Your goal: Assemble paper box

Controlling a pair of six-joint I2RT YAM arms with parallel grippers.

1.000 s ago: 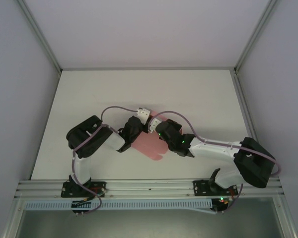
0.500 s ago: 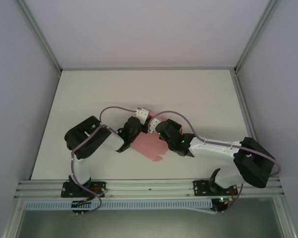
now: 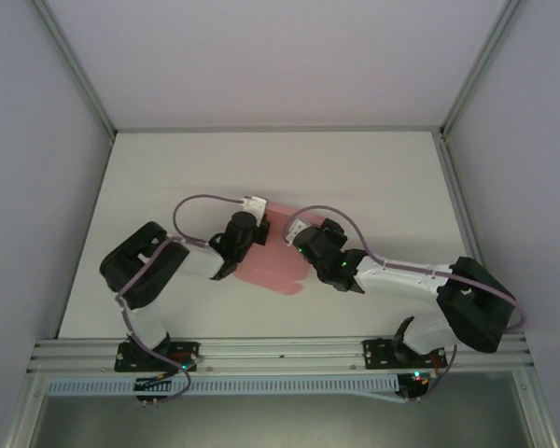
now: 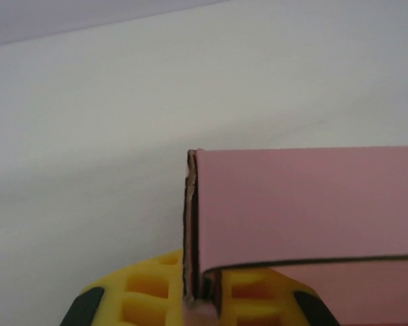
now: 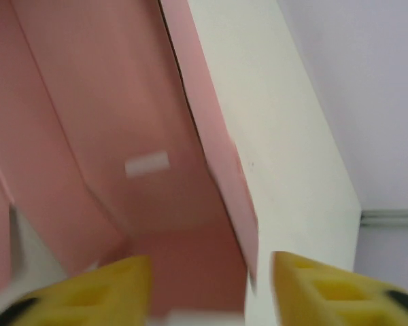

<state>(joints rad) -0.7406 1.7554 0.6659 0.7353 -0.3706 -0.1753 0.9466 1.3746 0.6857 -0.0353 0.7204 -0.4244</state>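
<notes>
We found the left gripper (image 4: 198, 299) pinching the paper box (image 4: 306, 204) by a corner edge, the right gripper (image 5: 211, 278) spread, pink panels just ahead of its fingers — mid-fold, we judged — next calls for seizing a flap.

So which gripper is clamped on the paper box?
The left gripper, shut on the paper box's edge; the right gripper stands open.
</notes>
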